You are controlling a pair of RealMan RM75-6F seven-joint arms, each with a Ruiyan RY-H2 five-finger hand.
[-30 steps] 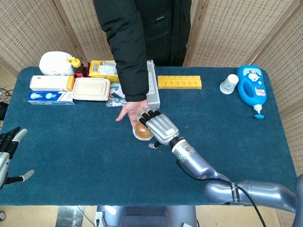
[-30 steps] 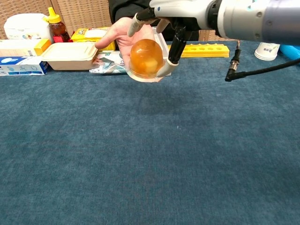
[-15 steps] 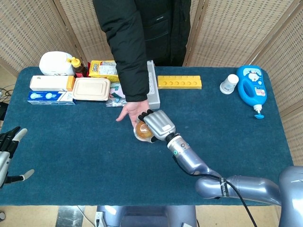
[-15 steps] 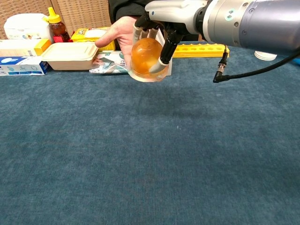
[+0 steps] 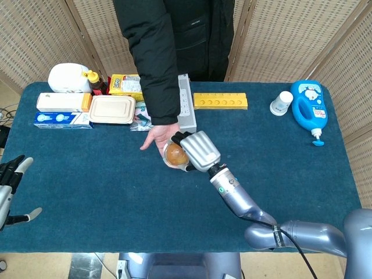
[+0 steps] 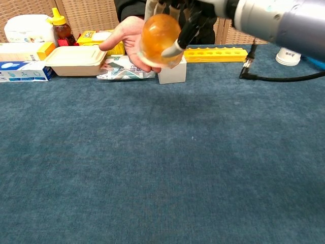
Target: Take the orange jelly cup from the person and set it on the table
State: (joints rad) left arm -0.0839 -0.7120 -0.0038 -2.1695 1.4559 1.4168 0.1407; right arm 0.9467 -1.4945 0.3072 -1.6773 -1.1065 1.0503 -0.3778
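Clasped in the right hand (image 5: 196, 150) above the person's palm (image 5: 156, 137), the orange jelly cup (image 6: 159, 34) is judged taken, so lifting it away from the palm is called for.

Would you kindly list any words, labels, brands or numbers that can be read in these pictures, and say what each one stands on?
None can be read with confidence.
Yellow packet: dark print, too blurred to read.
Blue and white box: print too small to read.
Blue bottle: a picture on its label, lettering illegible.
Person's black jacket: a small pale mark on the chest, too small to read.
Orange jelly cup, held by the right hand: no text visible.
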